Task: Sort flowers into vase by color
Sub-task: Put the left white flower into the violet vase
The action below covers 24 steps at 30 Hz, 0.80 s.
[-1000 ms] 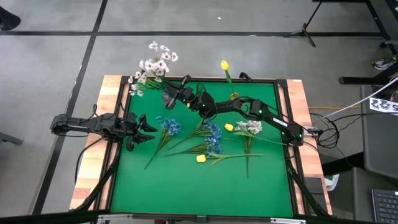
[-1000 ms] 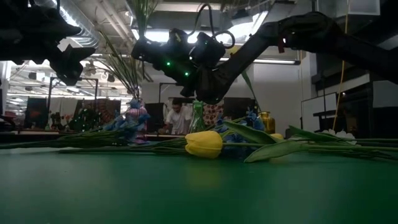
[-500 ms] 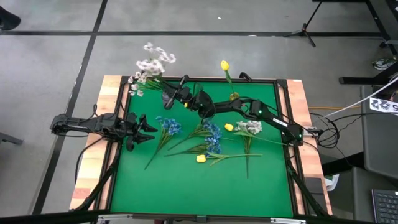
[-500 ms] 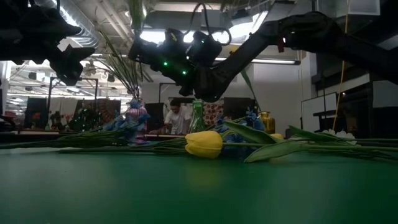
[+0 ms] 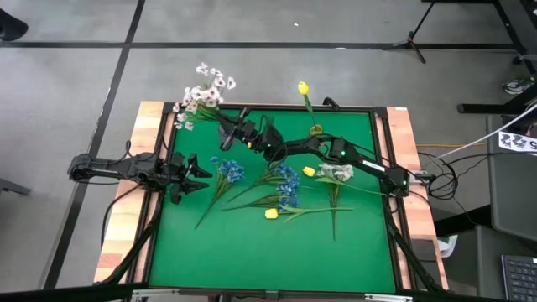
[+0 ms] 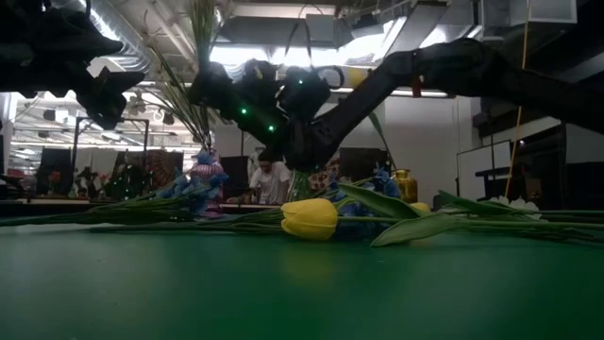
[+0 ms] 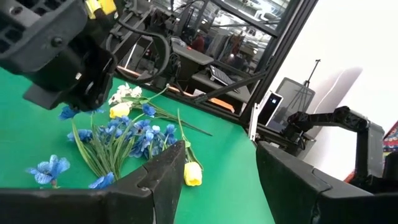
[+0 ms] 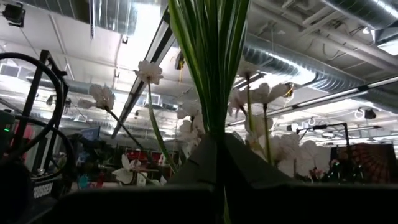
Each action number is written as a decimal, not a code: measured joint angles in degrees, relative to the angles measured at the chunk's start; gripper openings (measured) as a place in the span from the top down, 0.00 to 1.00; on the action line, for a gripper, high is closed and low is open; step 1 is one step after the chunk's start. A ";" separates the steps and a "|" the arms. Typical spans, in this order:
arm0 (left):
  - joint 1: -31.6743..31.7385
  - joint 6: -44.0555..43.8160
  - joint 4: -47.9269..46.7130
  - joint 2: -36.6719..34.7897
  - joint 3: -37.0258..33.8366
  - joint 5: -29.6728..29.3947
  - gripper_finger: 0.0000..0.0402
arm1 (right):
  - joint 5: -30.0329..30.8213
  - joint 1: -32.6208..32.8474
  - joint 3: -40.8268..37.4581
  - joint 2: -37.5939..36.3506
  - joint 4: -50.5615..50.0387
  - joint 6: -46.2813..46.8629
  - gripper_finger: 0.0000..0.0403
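My right gripper [image 5: 227, 135] is over the green mat's far left part, shut on a spray of white flowers [image 5: 206, 86] whose blossoms reach out past the mat's far edge. On the mat lie blue flowers [image 5: 228, 171], more blue flowers [image 5: 286, 181], a white sprig [image 5: 340, 172] and two yellow buds [image 5: 271, 214] [image 5: 309, 171]. One yellow flower [image 5: 303, 87] stands upright in a vase [image 5: 315, 130] by the far edge. My left gripper [image 5: 200, 168] waits open at the left edge, level, touching nothing. My right gripper pinches the white spray's bundle of green stems [image 8: 214, 118] between its two fingers [image 8: 193, 163]. The fingers slant upward toward the far left corner. The spray stands up and out beyond the fingertips, lifted clear of the mat. The stems' lower end is hidden behind the gripper.
A few white blossoms [image 5: 180, 118] show at the mat's far left corner. The loose flowers cross the mat's middle; its near part [image 5: 268, 252] is bare green. A wooden border [image 5: 126, 210] and a black frame ring the mat. A person [image 6: 271, 178] stands in the room beyond.
My right gripper has sunk a little and gone slightly toward the table's left edge, still shut on the white spray. The spray has gone with it, and its blossoms have shifted toward the far left corner.
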 joint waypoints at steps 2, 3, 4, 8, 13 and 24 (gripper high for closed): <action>0.00 0.11 0.00 0.00 0.00 0.00 0.52 | 0.03 -0.34 0.05 0.19 0.17 0.82 0.98; 0.00 0.22 0.00 0.00 0.00 0.00 0.52 | 0.03 -0.53 0.05 0.27 -0.11 1.11 0.98; 0.00 0.23 0.00 0.00 0.00 0.00 0.52 | 0.05 -0.53 0.05 0.42 -0.47 1.22 0.98; 0.00 0.36 0.00 0.00 0.00 0.00 0.52 | 0.12 -0.96 0.05 0.76 -0.33 0.94 0.98; 0.00 0.72 0.00 0.00 0.00 0.00 0.52 | 0.09 -1.27 0.05 0.76 -0.90 0.98 0.98; 0.00 1.09 0.00 0.00 0.00 -0.02 0.52 | -0.41 -1.28 1.14 0.76 -2.22 0.64 0.97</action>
